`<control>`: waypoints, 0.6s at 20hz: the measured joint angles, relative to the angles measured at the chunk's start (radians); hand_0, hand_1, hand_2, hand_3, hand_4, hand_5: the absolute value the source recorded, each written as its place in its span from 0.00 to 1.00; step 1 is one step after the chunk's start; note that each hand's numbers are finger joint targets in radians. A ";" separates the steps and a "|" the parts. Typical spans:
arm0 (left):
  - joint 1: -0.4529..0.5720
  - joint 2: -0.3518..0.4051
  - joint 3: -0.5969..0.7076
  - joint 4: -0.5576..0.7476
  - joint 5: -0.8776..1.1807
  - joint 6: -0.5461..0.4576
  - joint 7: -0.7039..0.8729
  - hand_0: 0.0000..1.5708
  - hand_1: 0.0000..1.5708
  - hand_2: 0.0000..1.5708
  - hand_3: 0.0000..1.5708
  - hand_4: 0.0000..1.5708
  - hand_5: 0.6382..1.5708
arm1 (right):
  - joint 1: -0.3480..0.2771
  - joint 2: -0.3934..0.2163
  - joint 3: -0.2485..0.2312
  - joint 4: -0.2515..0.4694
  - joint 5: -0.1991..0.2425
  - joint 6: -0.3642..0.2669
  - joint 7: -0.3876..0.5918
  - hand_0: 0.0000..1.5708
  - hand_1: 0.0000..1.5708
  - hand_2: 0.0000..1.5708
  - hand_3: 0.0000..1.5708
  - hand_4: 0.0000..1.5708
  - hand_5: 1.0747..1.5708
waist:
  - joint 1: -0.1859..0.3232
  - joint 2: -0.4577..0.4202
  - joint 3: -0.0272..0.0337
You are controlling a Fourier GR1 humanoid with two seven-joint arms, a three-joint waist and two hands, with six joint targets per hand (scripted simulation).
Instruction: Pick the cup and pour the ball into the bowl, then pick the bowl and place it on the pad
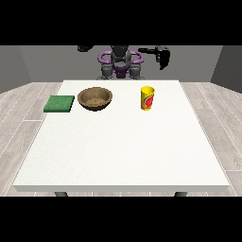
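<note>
White rectangular table (123, 156) carries one yellow cup with a red mark (147, 98) right of centre, one brown wooden bowl (95, 99), contents unclear, and one green square pad (59, 103) at left, while the hand at the view's right (164, 58) hangs above holding nothing, fingers pointing down, and the hand at the view's left (84, 47) is unreadable.

White table (123, 156) on plank floor (19, 123)
</note>
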 measured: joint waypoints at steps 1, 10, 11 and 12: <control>0.013 -0.003 0.005 0.025 -0.003 -0.007 -0.041 0.00 0.00 0.00 0.00 0.00 0.83 | 0.008 -0.005 -0.006 -0.007 -0.002 0.008 -0.015 0.00 0.00 0.00 0.00 0.00 1.00 | 0.000 0.015 -0.0002; 0.042 -0.002 0.038 0.328 -0.030 -0.070 -0.332 0.00 0.00 0.00 0.00 0.00 0.83 | 0.012 -0.059 -0.121 -0.062 -0.060 0.079 0.005 0.00 0.00 0.00 0.00 0.00 1.00 | 0.002 0.040 -0.0003; 0.031 -0.008 0.033 0.354 -0.039 -0.062 -0.343 0.00 0.00 0.00 0.00 0.00 0.84 | 0.027 -0.058 -0.131 -0.057 -0.071 0.090 -0.008 0.00 0.00 0.00 0.00 0.00 0.99 | 0.002 0.033 -0.0003; 0.029 -0.008 0.038 0.385 -0.042 -0.061 -0.376 0.00 0.00 0.00 0.00 0.00 0.86 | 0.028 -0.066 -0.146 -0.065 -0.088 0.106 -0.010 0.00 0.00 0.00 0.00 0.00 0.99 | -0.003 0.040 -0.0001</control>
